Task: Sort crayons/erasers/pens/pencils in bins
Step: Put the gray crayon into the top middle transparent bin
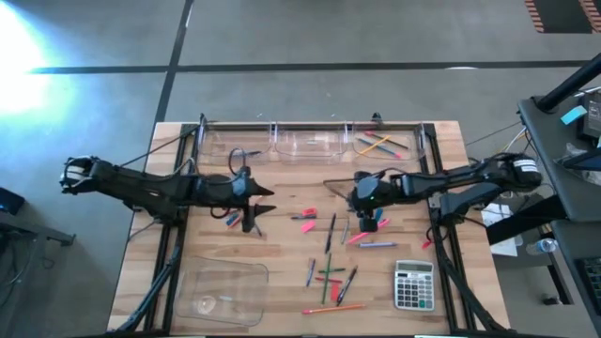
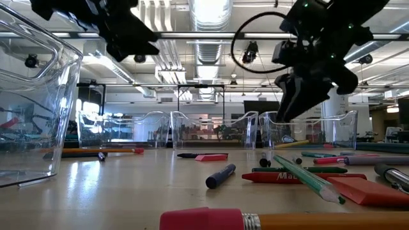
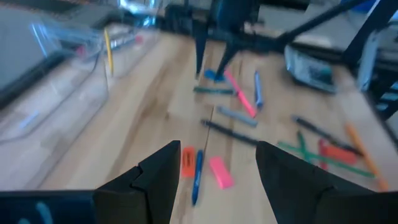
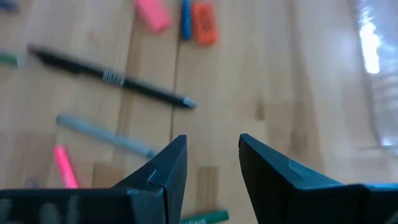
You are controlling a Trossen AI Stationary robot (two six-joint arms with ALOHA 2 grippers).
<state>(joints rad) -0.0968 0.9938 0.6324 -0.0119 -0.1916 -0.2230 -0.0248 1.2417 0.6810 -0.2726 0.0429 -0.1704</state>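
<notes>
Pens, pencils, crayons and erasers lie loose on the wooden table's middle (image 1: 329, 253). Three clear bins (image 1: 310, 143) stand in a row at the far edge, and a large clear tray (image 1: 221, 291) lies near left. My left gripper (image 1: 261, 207) hangs open above the table, with nothing between its fingers; an orange eraser (image 3: 188, 160), a blue pen (image 3: 196, 177) and a pink eraser (image 3: 220, 172) lie ahead of it. My right gripper (image 4: 212, 149) is open and empty, tilted down over the wood near a black pen (image 4: 112, 78) and a grey pen (image 4: 102, 134).
A grey calculator (image 1: 413, 286) lies at the near right. The rightmost bin (image 1: 385, 143) holds yellow-orange, blue and dark pencils. Black frame rails run along the table's left and right sides. Bare wood shows between the two grippers and in front of the bins.
</notes>
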